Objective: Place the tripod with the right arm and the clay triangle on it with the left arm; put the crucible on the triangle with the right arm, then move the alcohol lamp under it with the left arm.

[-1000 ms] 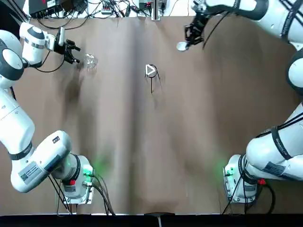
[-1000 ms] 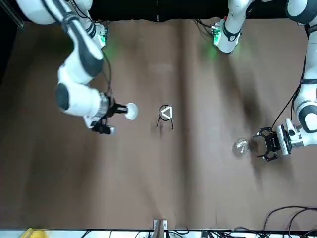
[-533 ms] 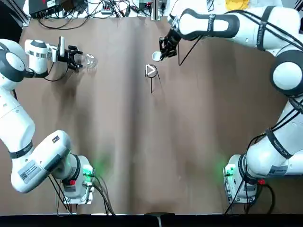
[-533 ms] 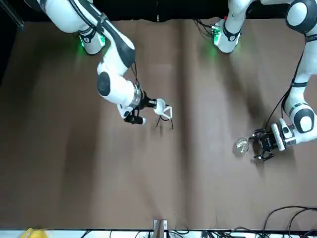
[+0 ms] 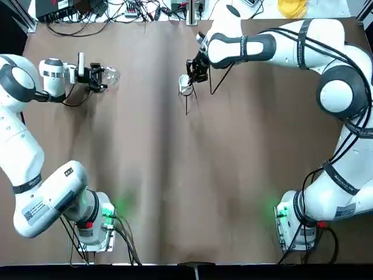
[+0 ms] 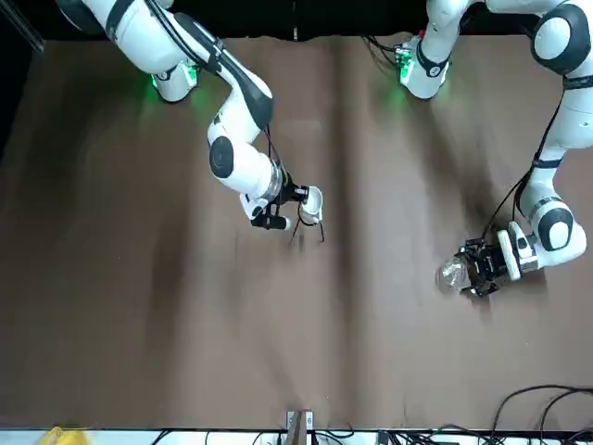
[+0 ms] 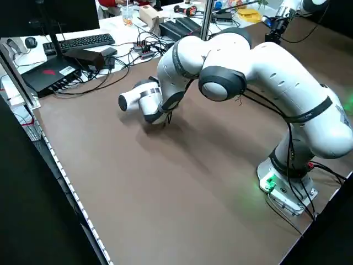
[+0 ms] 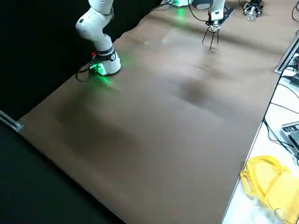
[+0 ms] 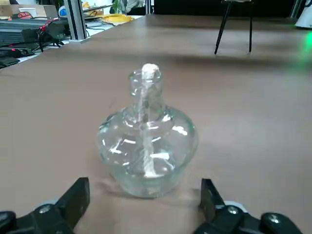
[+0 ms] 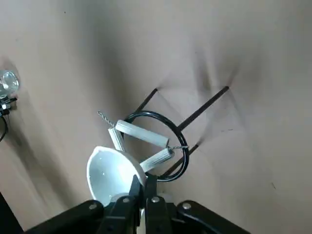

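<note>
While R end effector (image 10: 145, 181) grips 1 crucible (image 10: 113, 174) (closed), L end effector (image 9: 145, 207) gapes, empty

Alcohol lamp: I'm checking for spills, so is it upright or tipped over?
Upright: the alcohol lamp stands on its rounded base, its neck and white wick pointing up in the left wrist view.

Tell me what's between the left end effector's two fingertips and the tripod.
The alcohol lamp: in the left wrist view it stands just beyond the open left end effector, with the tripod farther off.
</note>
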